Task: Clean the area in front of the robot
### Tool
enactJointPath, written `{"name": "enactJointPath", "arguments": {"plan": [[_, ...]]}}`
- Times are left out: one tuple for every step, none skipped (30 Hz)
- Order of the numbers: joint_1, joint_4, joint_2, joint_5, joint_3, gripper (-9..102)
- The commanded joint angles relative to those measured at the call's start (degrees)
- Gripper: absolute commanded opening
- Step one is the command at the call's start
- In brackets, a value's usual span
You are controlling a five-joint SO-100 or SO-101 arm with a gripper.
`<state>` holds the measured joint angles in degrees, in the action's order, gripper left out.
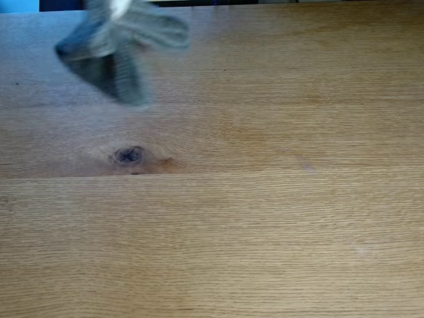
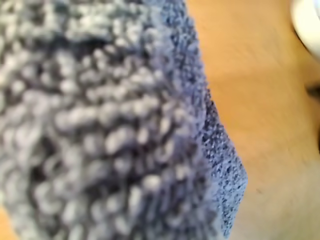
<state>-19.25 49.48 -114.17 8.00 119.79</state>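
The area is a light-oak tabletop [image 1: 265,212] of long planks, with a dark oval knot [image 1: 128,156] left of centre. A grey towel [image 1: 116,46] hangs bunched and motion-blurred over the far left of the table. A sliver of the robot's white gripper [image 1: 119,8] pinches the towel's top at the frame's upper edge. The jaws themselves are mostly cut off. In the wrist view the looped grey towel [image 2: 110,130] is very close and covers the left two thirds, with bare wood [image 2: 270,100] to its right.
Faint pale smudges mark the wood at the right [image 1: 305,162] and lower right [image 1: 361,250]. A blurred white rounded shape [image 2: 307,22] sits in the wrist view's top right corner. A dark strip runs along the table's far edge [image 1: 199,2].
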Motion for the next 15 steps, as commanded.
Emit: {"name": "enactJointPath", "arguments": {"plan": [[13.01,4.57,-8.35,-1.76,-1.32,0],[16.0,5.89,-8.53,-2.02,-1.23,0],[18.9,7.21,-8.53,-2.46,-1.23,0],[21.36,8.53,-8.35,-3.16,-1.23,0],[23.82,9.93,-7.73,-3.69,-1.23,0],[25.93,11.07,-6.86,-4.48,-1.23,0],[27.77,11.78,-5.45,-5.19,-1.14,0],[29.18,11.87,-3.43,-5.89,-1.14,0],[30.32,11.25,-1.05,-6.33,-1.14,0],[31.11,9.76,1.76,-6.68,-1.14,0],[31.55,7.73,4.75,-7.03,-1.14,0],[31.82,5.27,7.56,-7.12,-1.23,0],[31.99,2.37,10.46,-7.12,-1.32,0],[32.08,-0.88,13.1,-7.03,-1.32,0],[32.17,-4.48,15.82,-6.86,-1.32,0]]}}
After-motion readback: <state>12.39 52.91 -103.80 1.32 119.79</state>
